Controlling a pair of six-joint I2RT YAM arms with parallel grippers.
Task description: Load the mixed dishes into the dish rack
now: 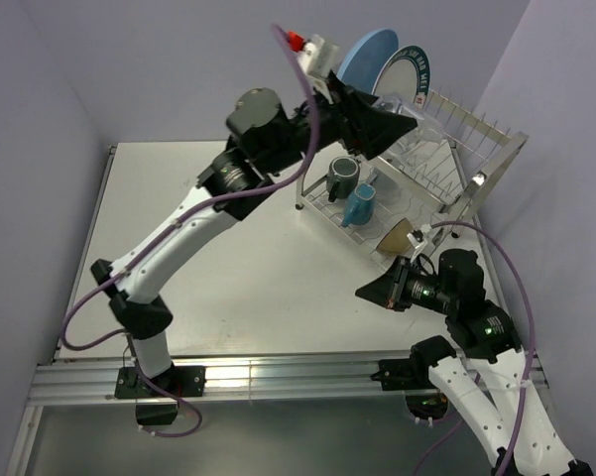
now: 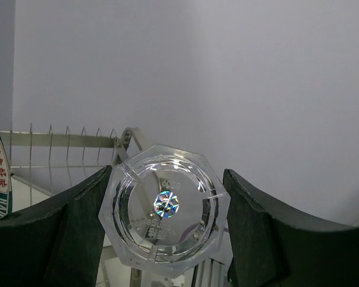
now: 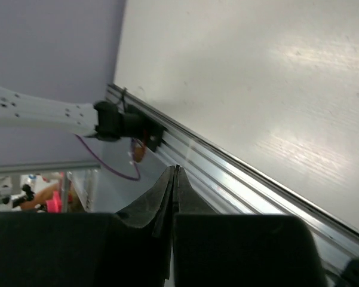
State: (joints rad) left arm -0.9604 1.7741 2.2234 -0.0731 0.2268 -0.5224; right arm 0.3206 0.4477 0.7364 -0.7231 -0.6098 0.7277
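Your left arm reaches up and away from its base, elbow bent and wrist lifted high over the near top corner of the dish rack (image 1: pixel 476 149). The left gripper (image 1: pixel 392 121) is clamped on the clear glass (image 2: pixel 164 209). In the wrist view both dark fingers (image 2: pixel 66 239) press against its faceted sides, and its thick base is turned toward the camera. The glass hangs above the rack's upper tier, in front of a row of thin prongs (whether it touches any wire, you cannot tell). Just past the gripper, the large light-blue plate (image 1: pixel 365 55) and the white plate with the teal lettered rim (image 1: pixel 418 67) stand on edge in the upper tier. On the lower tier the dark mug (image 1: pixel 342 177) and a blue cup (image 1: pixel 360 205) sit side by side. Your right arm is folded low near the rack's front leg, its wrist pointing left over the table (image 1: pixel 228 278). The right gripper (image 3: pixel 174 179) has its fingers pressed together with nothing between them.
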